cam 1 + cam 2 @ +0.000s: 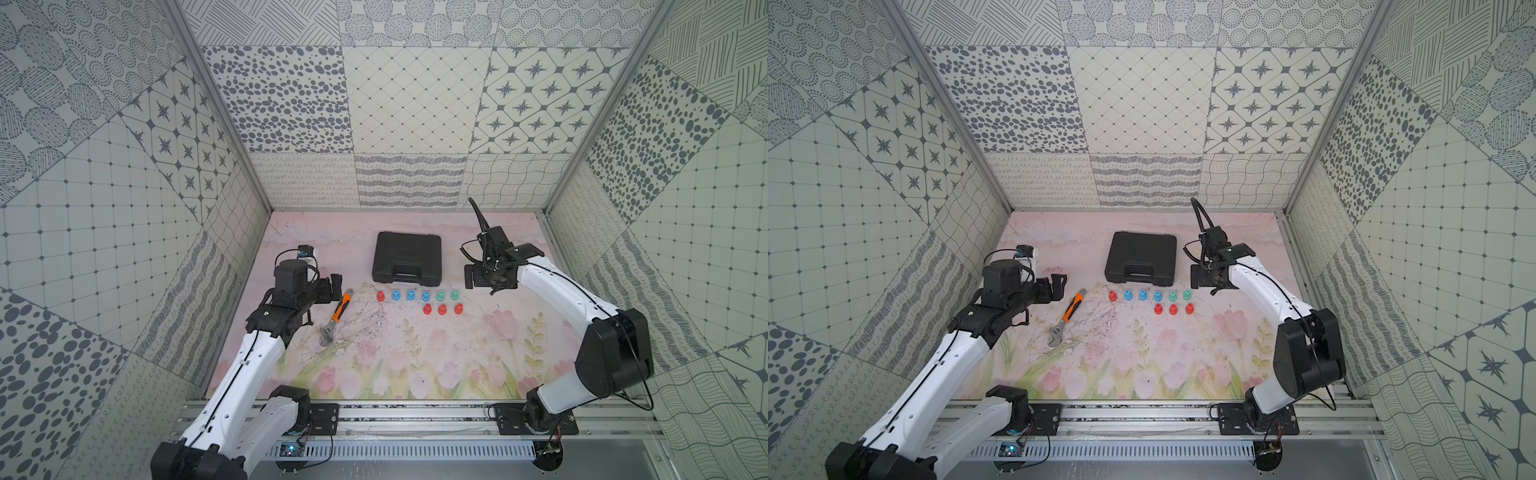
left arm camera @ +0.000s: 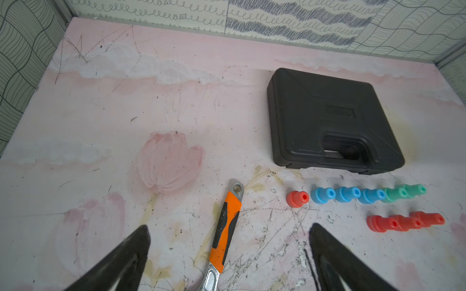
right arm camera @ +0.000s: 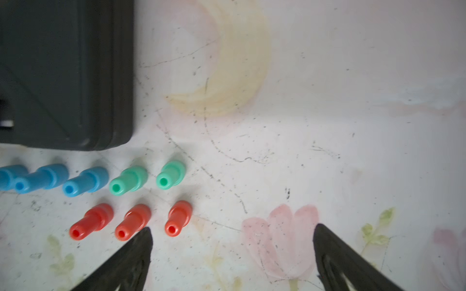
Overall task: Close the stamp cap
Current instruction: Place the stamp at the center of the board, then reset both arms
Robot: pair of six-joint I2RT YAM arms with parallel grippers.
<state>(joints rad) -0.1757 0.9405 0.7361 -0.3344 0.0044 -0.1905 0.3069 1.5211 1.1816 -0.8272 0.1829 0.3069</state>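
- Nine small stamps (image 1: 425,296) stand upright on the surface (image 1: 415,365) in two rows, just on the near side of a black case (image 1: 406,257).
- Far row: one red, three blue, two green. Near row: three red.
- The left claw (image 2: 229,226) is spread wide and holds nothing. It hangs left of the stamps, near a wrench (image 1: 337,316) with an orange handle.
- The right claw (image 3: 232,227) is also spread wide and empty, to the right of the stamps and apart from them.
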